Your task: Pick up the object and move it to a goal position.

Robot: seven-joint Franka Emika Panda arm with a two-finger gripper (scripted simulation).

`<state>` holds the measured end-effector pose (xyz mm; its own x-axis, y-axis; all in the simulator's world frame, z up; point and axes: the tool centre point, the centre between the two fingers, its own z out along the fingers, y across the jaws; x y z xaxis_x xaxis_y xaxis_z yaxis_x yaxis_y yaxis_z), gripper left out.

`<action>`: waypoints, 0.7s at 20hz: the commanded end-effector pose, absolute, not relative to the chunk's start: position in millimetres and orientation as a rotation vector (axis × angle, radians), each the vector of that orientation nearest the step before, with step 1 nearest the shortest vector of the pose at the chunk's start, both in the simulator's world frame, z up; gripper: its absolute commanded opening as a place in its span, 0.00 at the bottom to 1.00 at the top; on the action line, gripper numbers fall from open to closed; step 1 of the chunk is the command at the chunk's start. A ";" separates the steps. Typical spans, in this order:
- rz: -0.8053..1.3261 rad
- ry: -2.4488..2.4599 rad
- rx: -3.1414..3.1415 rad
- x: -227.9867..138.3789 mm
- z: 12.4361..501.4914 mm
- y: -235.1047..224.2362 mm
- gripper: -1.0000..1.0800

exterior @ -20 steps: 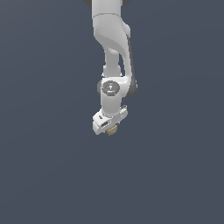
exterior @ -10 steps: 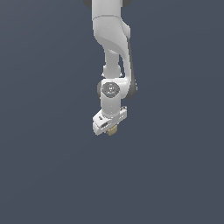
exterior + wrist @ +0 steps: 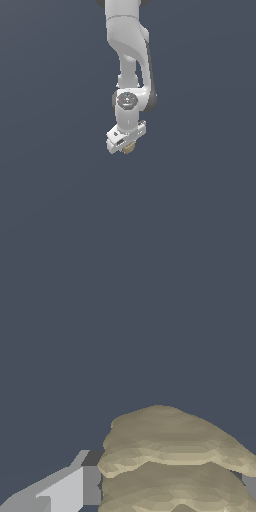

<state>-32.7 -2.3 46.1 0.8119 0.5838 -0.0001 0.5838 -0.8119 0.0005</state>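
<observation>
The object (image 3: 128, 147) is a small tan, ridged lump peeking out under the white gripper (image 3: 127, 145) in the exterior view. In the wrist view the object (image 3: 172, 461) fills the lower part of the picture, its layered beige ridges pressed against a grey fingertip (image 3: 75, 486) on one side and a sliver of the other finger (image 3: 248, 483) on the opposite side. The gripper is shut on the object, and the arm hangs down from the top of the exterior view.
A plain dark blue-grey surface (image 3: 60, 200) spreads all around the arm in both views. No other objects or edges show.
The gripper with the object in it has stayed almost where it was; only a very slight shift shows.
</observation>
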 end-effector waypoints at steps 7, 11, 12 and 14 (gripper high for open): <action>0.001 0.964 2.988 -40.2 82.0 19.4 0.00; 0.001 0.965 2.988 -46.8 112.3 37.9 0.00; 0.000 0.965 2.987 -48.7 121.1 43.4 0.00; 0.000 0.965 2.987 -52.7 140.1 54.8 0.00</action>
<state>-49.6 46.1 125.8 0.8113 0.5847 -0.0011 0.5847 -0.8113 0.0015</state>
